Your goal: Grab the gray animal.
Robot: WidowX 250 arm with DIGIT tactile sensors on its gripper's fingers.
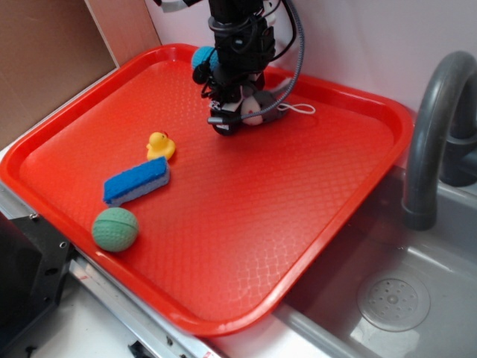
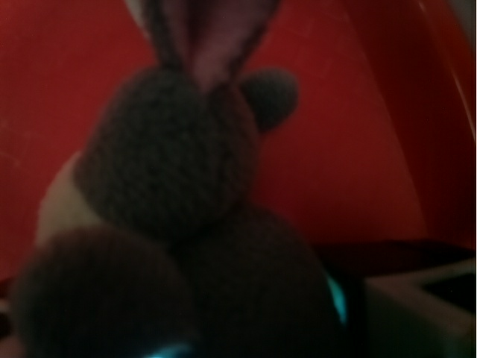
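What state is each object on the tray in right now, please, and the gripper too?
gray animal: lying at the tray's far side, under the gripper.
gripper: lowered around the animal; closure unclear.
yellow duck: upright, free.
blue sponge: lying flat.
green ball: resting near the front rim.

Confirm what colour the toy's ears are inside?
Pinkish inside the gray animal's ears; wrist view shows it best.
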